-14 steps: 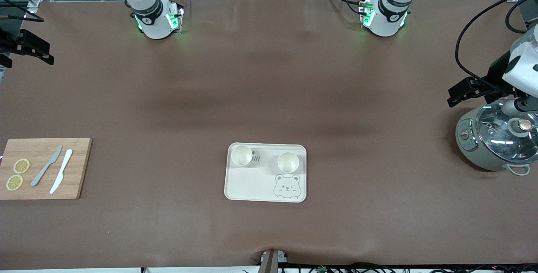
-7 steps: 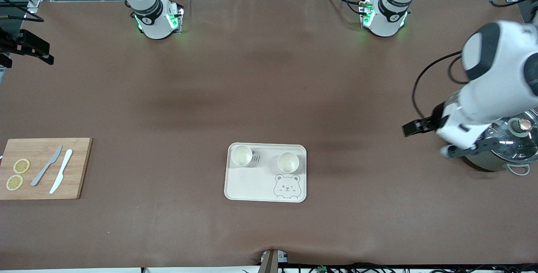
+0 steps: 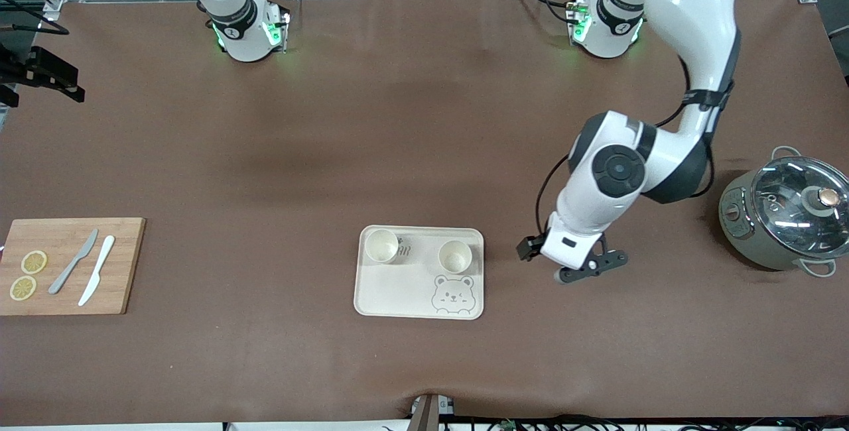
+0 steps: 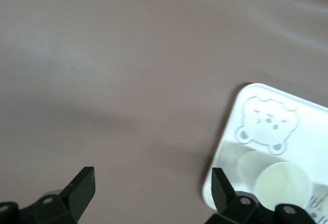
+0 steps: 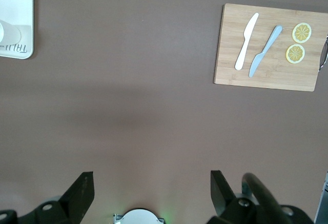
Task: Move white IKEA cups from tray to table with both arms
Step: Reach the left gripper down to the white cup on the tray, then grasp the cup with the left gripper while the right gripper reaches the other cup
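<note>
Two white IKEA cups stand upright on the cream bear tray (image 3: pixel 391 292), one (image 3: pixel 381 246) at its corner toward the right arm's end, the other (image 3: pixel 455 256) just above the bear drawing. My left gripper (image 3: pixel 572 260) hangs over bare table beside the tray, toward the left arm's end. In the left wrist view it (image 4: pixel 152 180) is open and empty, with the tray (image 4: pixel 307 126) and one cup (image 4: pixel 282 185) next to one finger. My right gripper (image 5: pixel 151 183) is open and empty, high over the table above its own base, and waits.
A wooden cutting board (image 3: pixel 123 265) with two lemon slices, a grey knife and a white knife lies toward the right arm's end; it also shows in the right wrist view (image 5: pixel 230 60). A grey-green pot with a glass lid (image 3: pixel 789 212) stands toward the left arm's end.
My left arm has swung from over the pot across the table to beside the tray. The cups, the tray and the right arm have not moved.
</note>
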{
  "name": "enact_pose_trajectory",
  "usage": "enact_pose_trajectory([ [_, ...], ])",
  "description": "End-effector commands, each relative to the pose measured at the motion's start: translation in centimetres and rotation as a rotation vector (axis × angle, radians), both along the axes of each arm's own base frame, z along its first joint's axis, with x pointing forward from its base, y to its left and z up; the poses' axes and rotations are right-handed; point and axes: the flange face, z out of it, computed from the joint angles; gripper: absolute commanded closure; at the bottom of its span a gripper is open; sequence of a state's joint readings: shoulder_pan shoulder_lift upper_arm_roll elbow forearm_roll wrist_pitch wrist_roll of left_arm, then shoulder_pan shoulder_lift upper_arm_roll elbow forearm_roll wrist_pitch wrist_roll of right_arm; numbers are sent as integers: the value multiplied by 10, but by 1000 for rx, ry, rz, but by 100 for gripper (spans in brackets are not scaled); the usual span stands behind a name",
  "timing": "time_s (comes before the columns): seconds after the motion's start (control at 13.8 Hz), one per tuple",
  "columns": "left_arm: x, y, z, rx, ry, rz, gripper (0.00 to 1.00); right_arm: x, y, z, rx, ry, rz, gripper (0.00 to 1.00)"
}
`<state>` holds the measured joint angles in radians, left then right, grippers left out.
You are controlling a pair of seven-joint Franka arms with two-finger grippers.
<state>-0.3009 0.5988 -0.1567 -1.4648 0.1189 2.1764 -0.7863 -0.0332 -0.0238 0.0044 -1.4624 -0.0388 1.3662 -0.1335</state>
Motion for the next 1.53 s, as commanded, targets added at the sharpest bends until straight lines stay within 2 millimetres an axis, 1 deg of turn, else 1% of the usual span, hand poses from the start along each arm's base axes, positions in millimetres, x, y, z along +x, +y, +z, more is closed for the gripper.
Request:
enact_pose_trajectory([
  [0.0,8,-42,-9,-13,-48,9,0,-2,-4,3,7,-9,7,0],
  [0.15,4,-61,-25,-52,-66,37,0,8,-5,0,8,-9,10,0],
  [0.22,-3,-76,-37,-61,-63,53,0,10,-5,-4,5,-1,12,0],
  [0.29,-9,-88,-47,-64,-62,60,0,14,-2,-12,-3,20,19,0],
  [0.36,-10,-92,-57,-63,-59,55,0,16,-4,-16,-5,25,18,0],
  [0.44,-18,-103,-65,-59,-51,39,1,19,-6,-20,-5,29,17,0],
  [0.51,-21,-108,-68,-58,-46,35,8,28,-8,-35,-1,56,14,0],
  [0.58,-23,-109,-79,-56,-29,55,15,41,-8,-60,1,100,16,0],
  [0.65,-27,-116,-87,-55,-23,73,19,50,-7,-77,15,126,15,0],
  [0.73,-30,-122,-93,-55,-30,64,21,61,-5,-99,22,156,20,0],
  [0.8,-30,-123,-96,-61,-37,66,30,71,-2,-116,22,162,22,0],
  [0.87,-30,-126,-103,-74,-46,66,43,80,-1,-131,24,161,26,0],
  [0.94,-31,-130,-106,-87,-59,61,53,90,2,-149,44,168,23,0],
  [1.02,-31,-129,-112,-88,-58,60,65,98,7,-165,85,169,17,0],
  [1.16,-30,-128,-119,-93,-59,65,97,118,11,-205,143,164,1,0],
  [1.23,-30,-128,-123,-92,-56,67,100,128,15,-221,160,139,-2,0],
  [1.31,-28,-127,-121,-97,-63,66,100,137,24,-237,169,121,5,0],
  [1.38,-25,-123,-116,-98,-72,65,100,146,37,-254,177,104,15,0],
  [1.45,-22,-120,-106,-103,-86,65,100,154,47,-271,182,88,7,0],
])
